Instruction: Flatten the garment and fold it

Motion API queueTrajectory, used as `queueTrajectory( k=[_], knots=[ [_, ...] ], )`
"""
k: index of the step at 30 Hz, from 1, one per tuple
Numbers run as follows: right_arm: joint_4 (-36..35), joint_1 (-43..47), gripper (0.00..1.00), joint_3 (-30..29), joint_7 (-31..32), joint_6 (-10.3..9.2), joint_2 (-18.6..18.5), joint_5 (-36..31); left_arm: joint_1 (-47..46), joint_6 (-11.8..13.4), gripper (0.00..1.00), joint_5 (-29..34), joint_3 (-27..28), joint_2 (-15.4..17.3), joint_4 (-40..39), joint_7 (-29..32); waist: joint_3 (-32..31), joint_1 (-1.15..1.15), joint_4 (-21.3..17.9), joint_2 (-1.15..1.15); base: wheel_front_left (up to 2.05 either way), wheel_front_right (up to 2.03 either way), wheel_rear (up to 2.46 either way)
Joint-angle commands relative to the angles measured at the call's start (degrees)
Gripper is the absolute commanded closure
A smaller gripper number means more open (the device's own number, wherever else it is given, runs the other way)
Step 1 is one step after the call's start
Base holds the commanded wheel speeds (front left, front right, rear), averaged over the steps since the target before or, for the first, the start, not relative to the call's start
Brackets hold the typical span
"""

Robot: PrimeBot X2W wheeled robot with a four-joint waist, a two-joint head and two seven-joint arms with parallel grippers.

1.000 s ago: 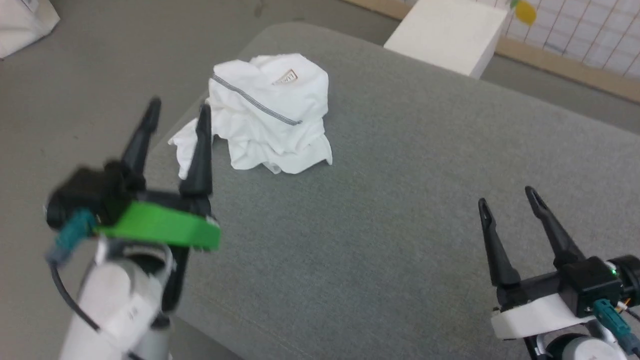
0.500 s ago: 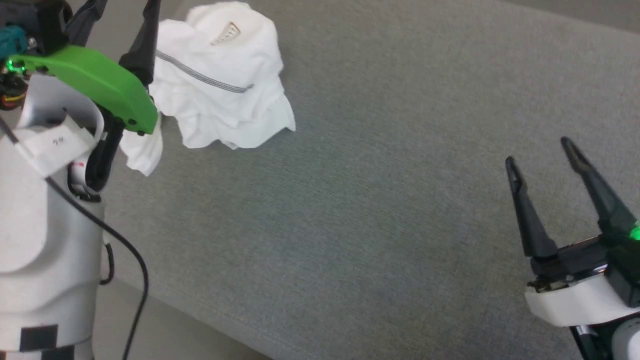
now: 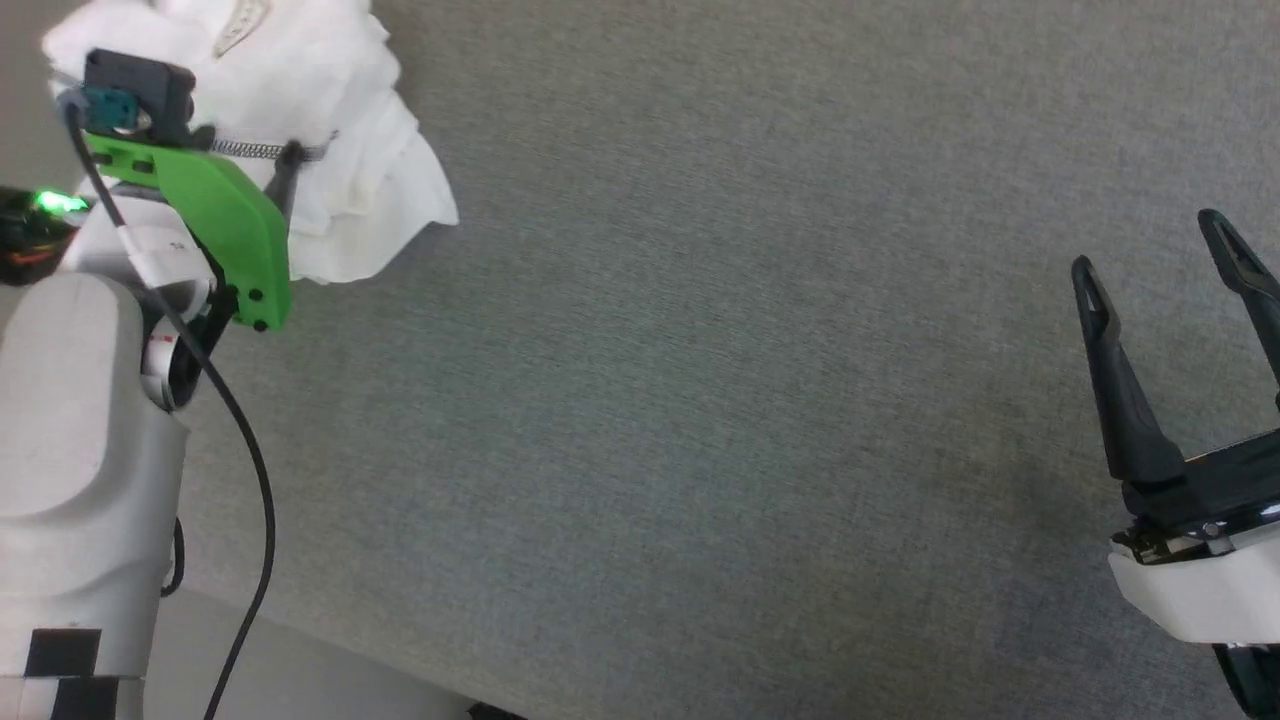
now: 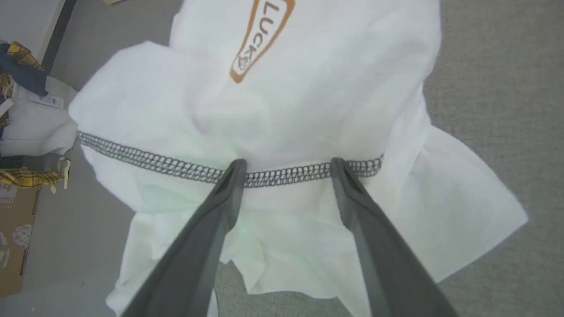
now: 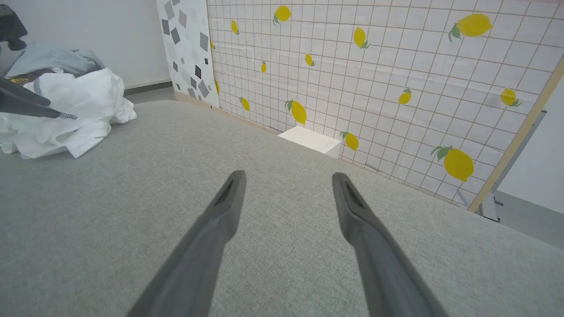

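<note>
The garment (image 4: 308, 88) is a crumpled white heap with a grey stitched seam and a brown-bordered "LUCK" patch. It lies at the far left of the grey padded surface (image 3: 700, 400). My left gripper (image 4: 286, 165) is open, its two fingertips spread along the grey seam right at the fabric, with nothing clamped between them. In the head view the garment (image 3: 350, 170) sits at the top left, partly hidden by the left wrist's green mount. My right gripper (image 3: 1148, 243) stands open and empty over bare surface at the far right, well away from the garment (image 5: 83, 105).
The padded surface's near edge (image 3: 330, 640) runs along the lower left. A lemon-patterned wall panel (image 5: 396, 66) and a white box (image 5: 313, 140) stand beyond the far side. A pile of other clothes (image 4: 26, 132) and a cardboard box (image 4: 13, 237) lie on the floor past the garment.
The head camera has tilted down and shifted. My left gripper has reached forward from short of the garment to its grey seam. Both grippers stay open.
</note>
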Motion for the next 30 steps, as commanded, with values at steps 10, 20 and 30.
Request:
queueTrajectory(
  k=[10,20,30],
  knots=[
    [-0.3,-1.3,0.0,0.0,-0.1,-0.1,-0.4,1.0,0.2,1.0,1.0,4.7,-3.3,2.5,6.7,-3.5,3.2,-0.01,-3.3,0.0,0.0,0.0,0.0],
    [4.1,-1.5,0.0,1.2,-3.3,-0.1,3.3,1.4,-2.9,0.5,1.0,1.6,0.4,6.5,6.6,-6.7,-4.4,-0.01,-4.2,0.0,0.0,0.0,0.0],
    [11.1,1.0,0.0,-0.7,-7.8,-0.1,9.7,1.1,-5.1,1.1,1.0,-2.2,5.3,11.7,0.3,-3.0,-15.8,-0.01,-6.3,0.0,0.0,0.0,0.0]
  ],
)
